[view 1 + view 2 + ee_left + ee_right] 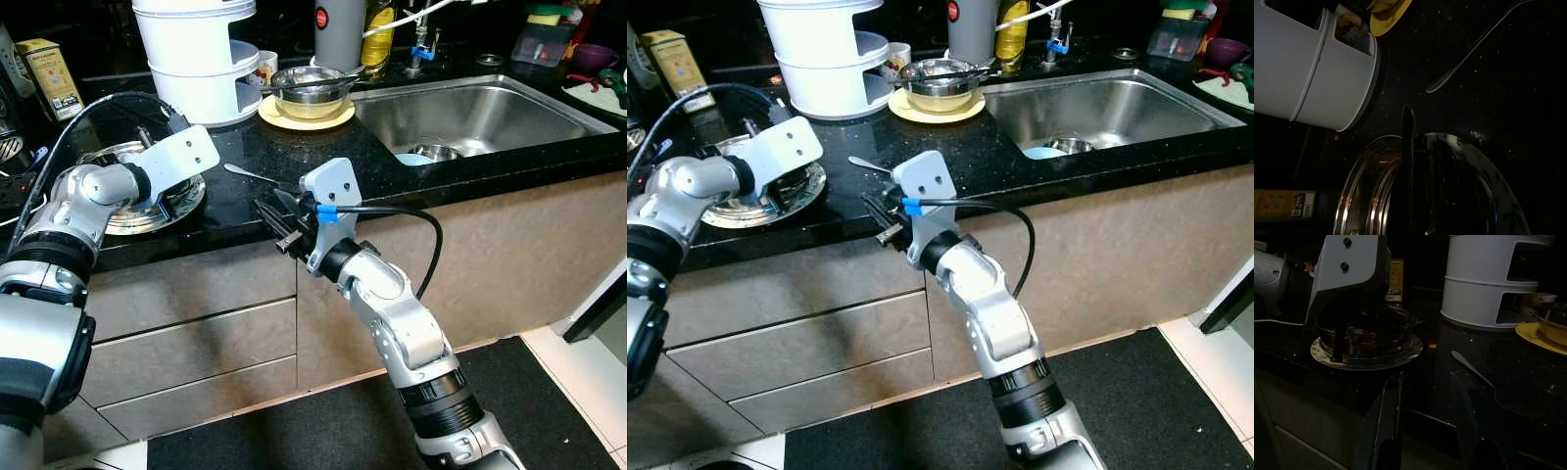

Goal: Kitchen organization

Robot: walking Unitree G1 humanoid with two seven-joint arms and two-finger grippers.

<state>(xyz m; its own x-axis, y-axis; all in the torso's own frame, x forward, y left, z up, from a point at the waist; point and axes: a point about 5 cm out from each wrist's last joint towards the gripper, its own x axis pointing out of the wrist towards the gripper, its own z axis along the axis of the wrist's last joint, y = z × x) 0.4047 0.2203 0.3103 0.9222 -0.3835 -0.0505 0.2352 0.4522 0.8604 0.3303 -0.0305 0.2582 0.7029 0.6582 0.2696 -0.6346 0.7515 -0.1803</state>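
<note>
A speckled black stone countertop (392,157) carries a stainless sink (490,113). The left gripper (157,201), fingers parted, straddles a steel bowl on a patterned plate (118,220); the right gripper (279,220), spread, waits near a metal spoon (250,174).

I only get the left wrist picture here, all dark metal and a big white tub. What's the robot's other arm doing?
Observer: The right gripper hangs at the counter's front edge, fingers open, pointing toward a spoon lying on the black counter.
Operator: And what is this shiny round thing under my camera?
Observer: A steel bowl sitting on a patterned plate; the left gripper reaches down into it.
Operator: Anything to the side that I miss?
Observer: A steel sink to the robot's right, with a small bowl and something light blue inside.
</note>
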